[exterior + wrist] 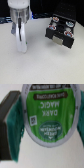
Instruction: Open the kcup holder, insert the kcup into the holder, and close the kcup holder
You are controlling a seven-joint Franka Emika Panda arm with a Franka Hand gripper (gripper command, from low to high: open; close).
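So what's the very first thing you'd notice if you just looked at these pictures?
In the wrist view, the kcup fills almost the whole picture, its green lid reading "Dark Magic", held between the gripper fingers. In the exterior view, the white arm hangs over the pale table at the exterior view's left. The black kcup holder sits at the exterior view's right, its drawer open.

Robot test bench, probably a lab: a bare white table [45, 65] against a dark backdrop carries only a Panda arm [20, 20] and a black kcup holder [61, 30], with no household furnishings.
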